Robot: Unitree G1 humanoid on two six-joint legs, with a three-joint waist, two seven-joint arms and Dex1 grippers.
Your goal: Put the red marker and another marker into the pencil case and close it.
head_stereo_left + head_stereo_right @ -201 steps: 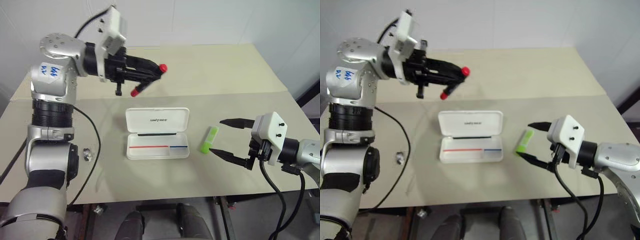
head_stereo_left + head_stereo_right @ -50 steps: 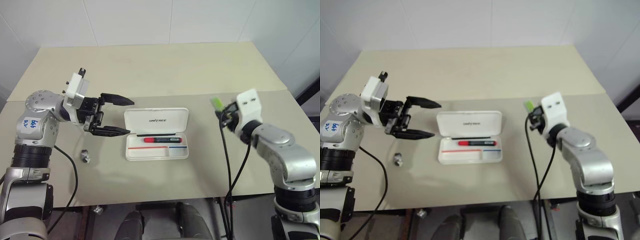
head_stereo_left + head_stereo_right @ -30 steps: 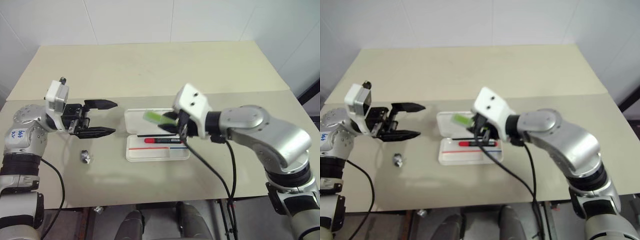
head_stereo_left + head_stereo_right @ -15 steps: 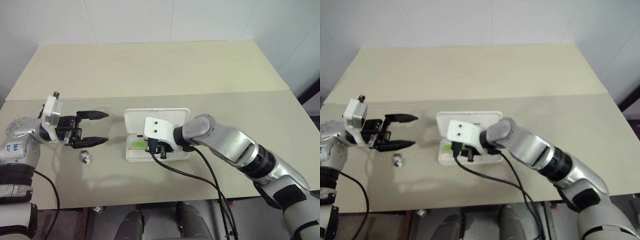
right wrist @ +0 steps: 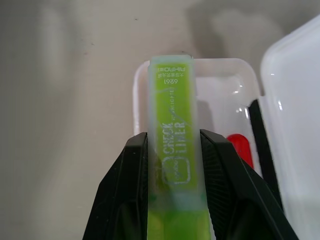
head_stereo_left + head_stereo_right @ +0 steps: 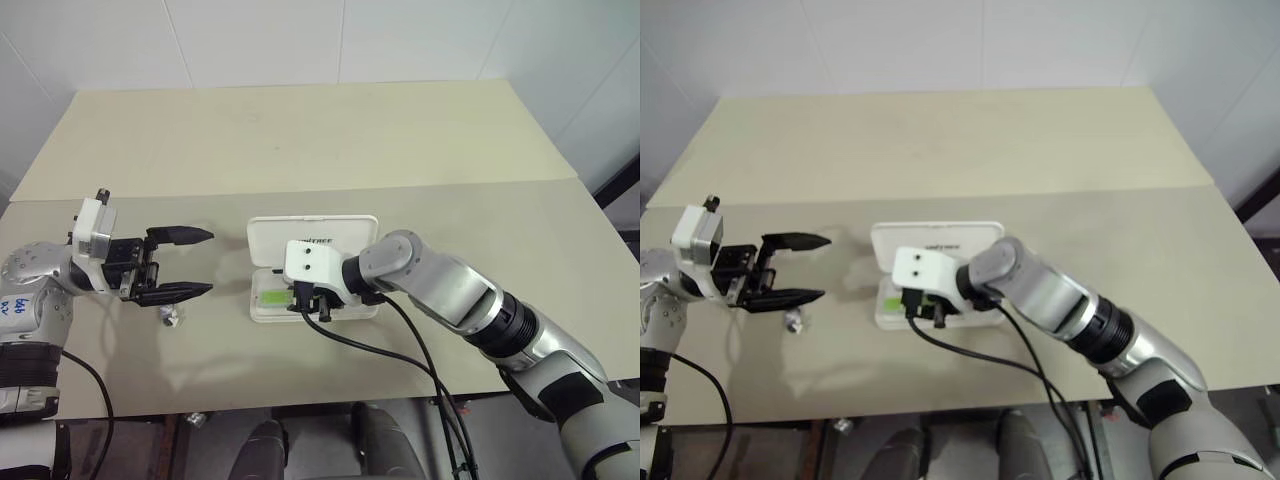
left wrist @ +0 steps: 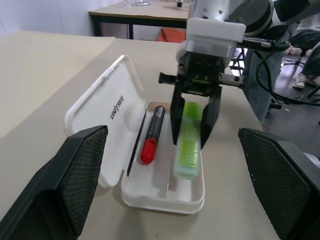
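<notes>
Left wrist view: right tool [image 7: 192, 135] clamps green marker [image 7: 188, 140], long axis parallel beside red marker [image 7: 151, 134], low in open pencil case [image 7: 107, 117]; left tool [image 6: 200, 262] agape.

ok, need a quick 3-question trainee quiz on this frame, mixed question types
1. True or false: the red marker already lies in the tray of the pencil case.
2. What is the right gripper shut on? A) the green marker B) the red marker C) the case lid
3. Name the state of the left gripper and of the case lid.

Key: 1 true. 2 A, the green marker, held low over the tray beside the red one. 3 gripper open and holding nothing, off to the side of the case; lid open.
</notes>
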